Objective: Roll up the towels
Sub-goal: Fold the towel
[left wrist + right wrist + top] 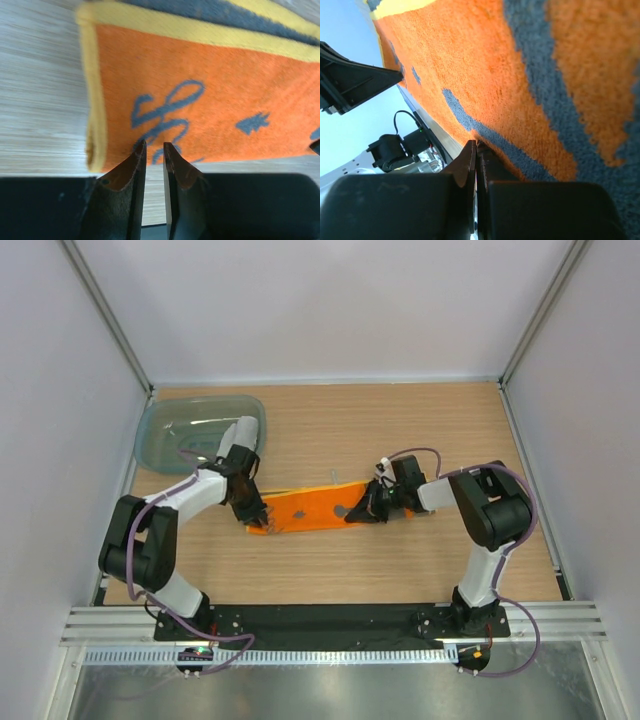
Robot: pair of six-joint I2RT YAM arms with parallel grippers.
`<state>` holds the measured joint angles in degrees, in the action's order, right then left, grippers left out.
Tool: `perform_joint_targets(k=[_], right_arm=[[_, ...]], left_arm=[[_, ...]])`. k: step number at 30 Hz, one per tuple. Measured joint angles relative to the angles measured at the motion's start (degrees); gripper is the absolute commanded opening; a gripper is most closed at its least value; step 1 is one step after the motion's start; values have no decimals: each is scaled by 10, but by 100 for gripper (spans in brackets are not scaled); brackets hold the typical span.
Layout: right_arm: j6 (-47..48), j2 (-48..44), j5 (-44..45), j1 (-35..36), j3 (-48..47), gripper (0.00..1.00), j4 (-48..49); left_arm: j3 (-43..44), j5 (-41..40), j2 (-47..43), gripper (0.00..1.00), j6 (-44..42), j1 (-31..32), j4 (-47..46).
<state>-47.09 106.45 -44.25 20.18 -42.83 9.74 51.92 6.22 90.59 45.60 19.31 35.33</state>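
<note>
The orange towel lies on the wooden table as a long folded strip with grey marks and a yellow border. It fills the left wrist view and the right wrist view. My left gripper is at the strip's left end. Its jaws stand a narrow gap apart at the towel's near edge, with bare table showing between them. My right gripper is at the strip's right end. It is shut with its tips pinched on the towel's edge. The light grey towel is rolled up in the tub.
A translucent teal tub stands at the table's back left, just behind my left arm. White walls close in the table on three sides. A black base strip runs along the near edge.
</note>
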Motion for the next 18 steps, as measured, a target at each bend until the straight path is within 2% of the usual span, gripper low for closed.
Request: perform_joint_targets(k=[8, 18], right_arm=[[6, -4, -32, -41, 31, 1, 21], [18, -13, -44, -64, 50, 1, 26]], left_arm=[[-11, -4, 12, 18, -10, -30, -2], [-12, -7, 13, 17, -13, -35, -3]])
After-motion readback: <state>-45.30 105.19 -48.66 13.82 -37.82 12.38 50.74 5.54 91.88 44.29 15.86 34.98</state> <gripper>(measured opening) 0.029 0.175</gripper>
